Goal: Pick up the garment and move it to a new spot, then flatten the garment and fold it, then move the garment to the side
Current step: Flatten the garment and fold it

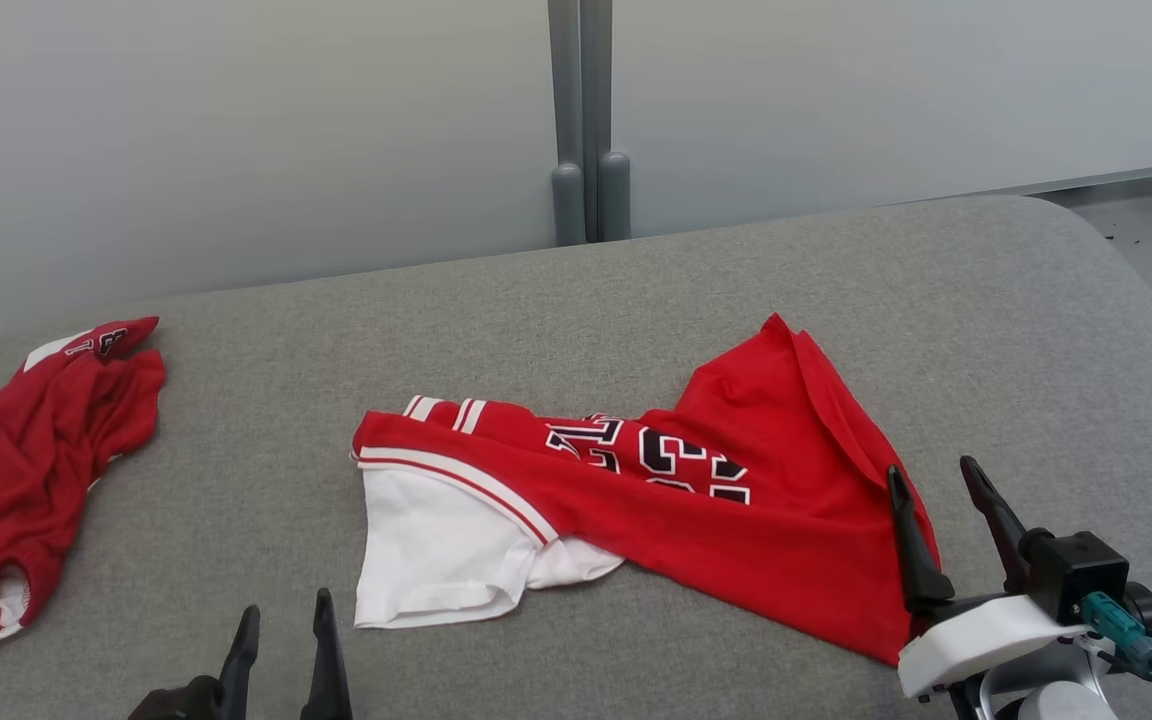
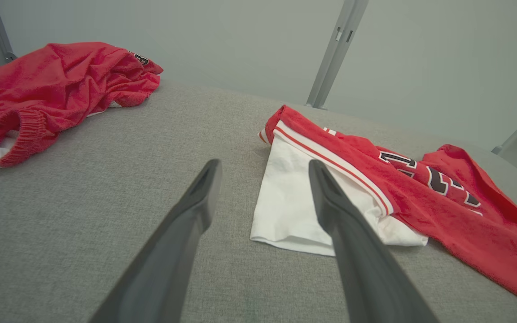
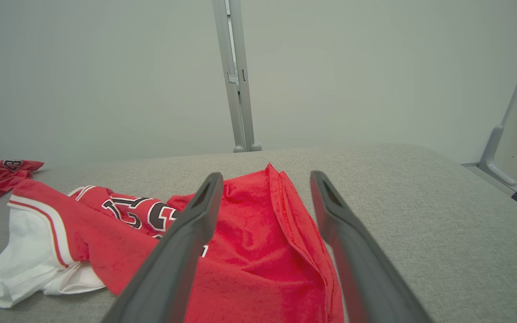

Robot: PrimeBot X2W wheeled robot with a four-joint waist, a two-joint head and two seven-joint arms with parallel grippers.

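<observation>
Standing spread with nothing between its two dark fingers, the right gripper [image 1: 931, 468] hovers at the right end of the garment [image 1: 716, 520]. In the head view its left finger crosses the red cloth's right edge and its other finger is over the bare grey table [image 1: 636, 300]. Neither tip touches the cloth.

The left gripper [image 1: 287, 602] is likewise wide apart and empty, low at the near edge of the table. It sits just left of the garment's white panel [image 1: 426, 550], with its fingers pointing up the table.

The garment lies crumpled across the middle of the table between the two grippers. It is red, with white stripes along a trim and black-and-white numerals [image 1: 656, 455] partly folded under. Its white panel is at the left end and a raised red peak at the right.

From the right wrist, a stitched hem [image 3: 301, 224] runs down the red cloth between that gripper's fingers. From the left wrist, the white panel appears doubled, its near edge lying flat on the table beside that gripper's right finger.

A second red garment [image 1: 26, 470] is bunched at the table's far left, well apart from the first. The left wrist view brings out its ribbed band [image 2: 27, 134]. Behind the table stand a pale wall and a grey post [image 1: 586, 120].
</observation>
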